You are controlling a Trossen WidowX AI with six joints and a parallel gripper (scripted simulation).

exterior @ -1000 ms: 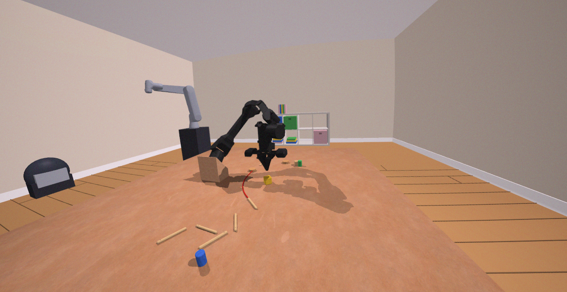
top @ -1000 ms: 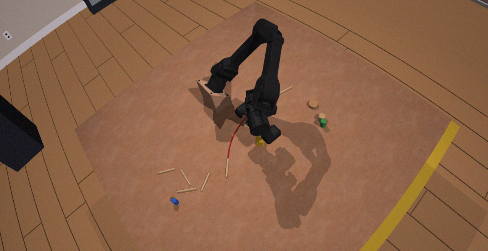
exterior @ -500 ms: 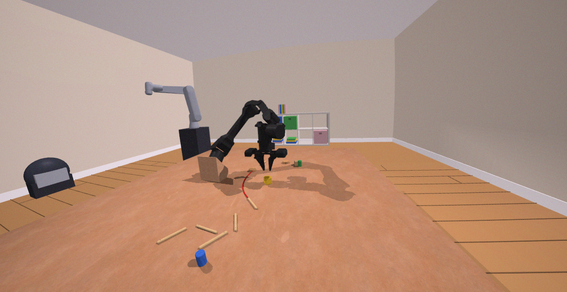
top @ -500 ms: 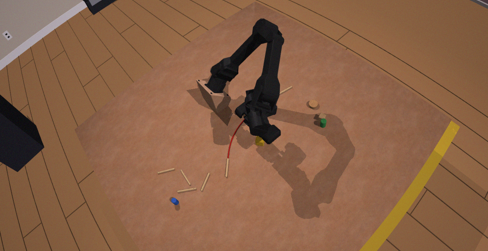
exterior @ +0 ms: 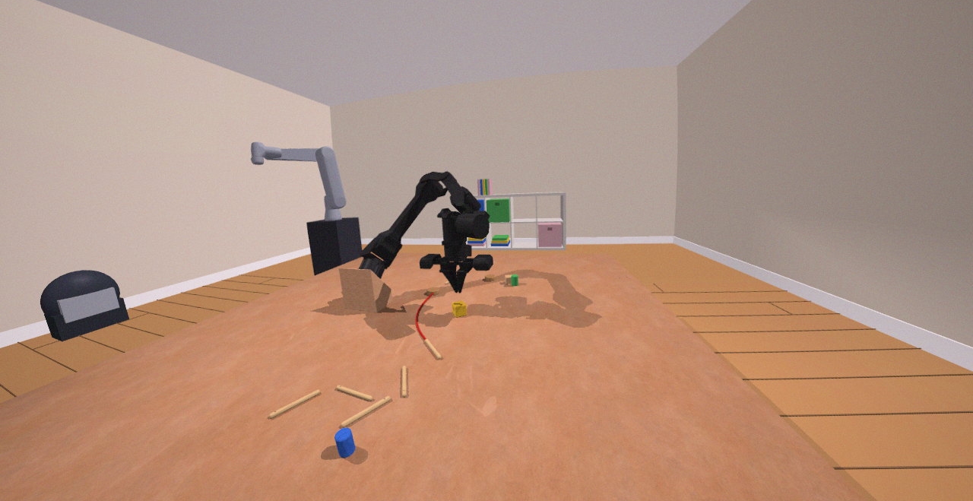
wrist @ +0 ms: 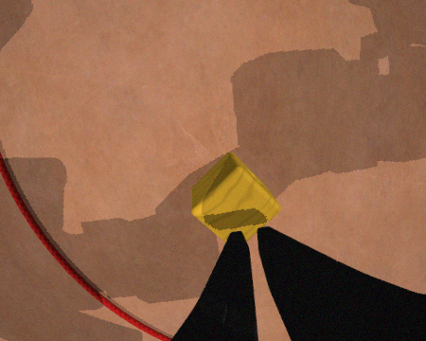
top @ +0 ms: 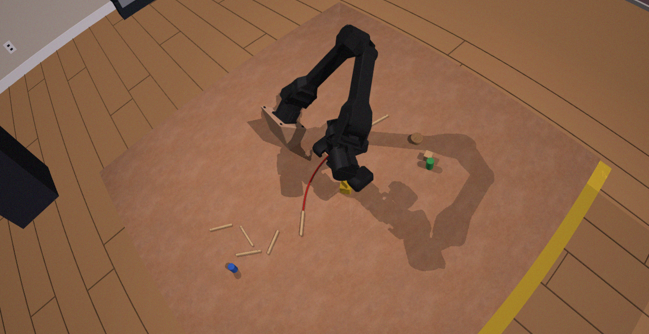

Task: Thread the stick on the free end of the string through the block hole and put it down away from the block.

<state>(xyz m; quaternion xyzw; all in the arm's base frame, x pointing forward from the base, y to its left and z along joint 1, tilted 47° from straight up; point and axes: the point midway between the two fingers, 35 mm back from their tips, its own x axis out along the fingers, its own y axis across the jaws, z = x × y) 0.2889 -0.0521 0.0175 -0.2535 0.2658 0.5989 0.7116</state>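
Stick [top: 301, 223] on the red string [top: 311, 181] lies flat on the table [top: 181, 186], from the top well apart from your gripper [top: 347, 182]. From the exterior, your gripper [exterior: 457, 288] hangs above the yellow block [exterior: 460, 309]. At the wrist, your fingers stand nearly pressed together, pinching nothing.

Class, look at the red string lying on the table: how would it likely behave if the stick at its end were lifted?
The red string lies in a loose curve, so it is probably floppy and would trail behind the stick. It looks thin, likely light, adding little drag.
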